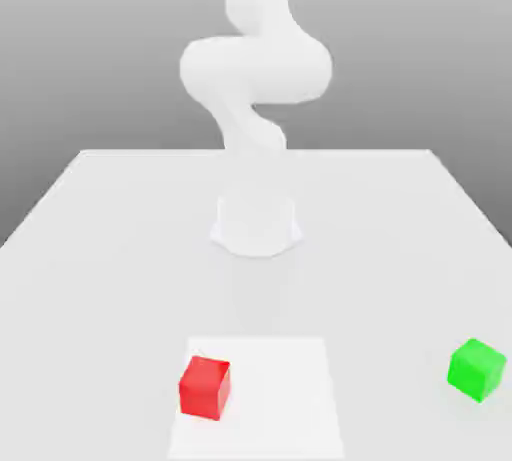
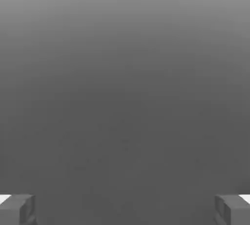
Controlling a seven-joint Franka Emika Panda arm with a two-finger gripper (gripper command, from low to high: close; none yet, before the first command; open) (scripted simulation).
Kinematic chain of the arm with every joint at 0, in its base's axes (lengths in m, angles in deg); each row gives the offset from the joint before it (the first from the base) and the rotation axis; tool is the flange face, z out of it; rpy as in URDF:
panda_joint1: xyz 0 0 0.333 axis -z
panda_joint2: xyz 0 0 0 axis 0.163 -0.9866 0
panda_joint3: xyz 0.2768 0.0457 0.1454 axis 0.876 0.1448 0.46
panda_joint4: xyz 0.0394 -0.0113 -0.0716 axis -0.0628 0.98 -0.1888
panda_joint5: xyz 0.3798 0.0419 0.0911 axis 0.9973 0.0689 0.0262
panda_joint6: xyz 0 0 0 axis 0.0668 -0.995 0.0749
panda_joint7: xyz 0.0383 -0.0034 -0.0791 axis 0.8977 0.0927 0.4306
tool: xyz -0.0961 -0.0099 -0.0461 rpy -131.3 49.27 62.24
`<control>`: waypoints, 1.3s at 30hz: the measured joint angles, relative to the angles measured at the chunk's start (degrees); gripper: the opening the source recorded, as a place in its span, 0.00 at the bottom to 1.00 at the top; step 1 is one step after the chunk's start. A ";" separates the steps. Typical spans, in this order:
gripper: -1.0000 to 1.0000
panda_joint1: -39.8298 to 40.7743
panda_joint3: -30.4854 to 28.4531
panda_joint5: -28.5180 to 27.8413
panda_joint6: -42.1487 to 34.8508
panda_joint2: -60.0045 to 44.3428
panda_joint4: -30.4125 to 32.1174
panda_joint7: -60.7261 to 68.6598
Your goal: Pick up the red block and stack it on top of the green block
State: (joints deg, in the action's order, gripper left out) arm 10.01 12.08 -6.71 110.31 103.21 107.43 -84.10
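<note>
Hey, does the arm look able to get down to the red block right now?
Probably yes. The red block sits alone on the table, with the green block well off toward the exterior view's right. The gripper is open with nothing between its fingers.

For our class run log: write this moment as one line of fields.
stage: before pickup | gripper: open, holding nothing | red block: on table, exterior view's left | green block: on table, exterior view's right, apart | stack: not done

I stand in a bare simulated test space: a plain white table (image 1: 120,239), blank grey backdrop, my white arm (image 1: 255,69) smoothly rendered.
</note>
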 joint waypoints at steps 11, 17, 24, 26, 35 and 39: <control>0.50 2.62 -1.24 -0.28 11.58 -23.20 9.11 -2.55; 0.50 3.79 -2.21 -0.01 17.79 -35.67 13.99 -3.61; 0.50 5.02 -2.37 1.45 26.59 -50.22 17.31 -3.58; 0.50 5.36 -1.92 1.99 30.06 -54.37 16.80 -3.21; 0.00 5.76 -1.43 2.22 32.87 -57.69 16.34 -3.06; 0.00 5.65 -1.78 1.25 26.93 -50.68 17.39 -3.74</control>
State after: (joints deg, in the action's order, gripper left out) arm 15.66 10.29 -5.45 137.24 52.54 124.82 -87.85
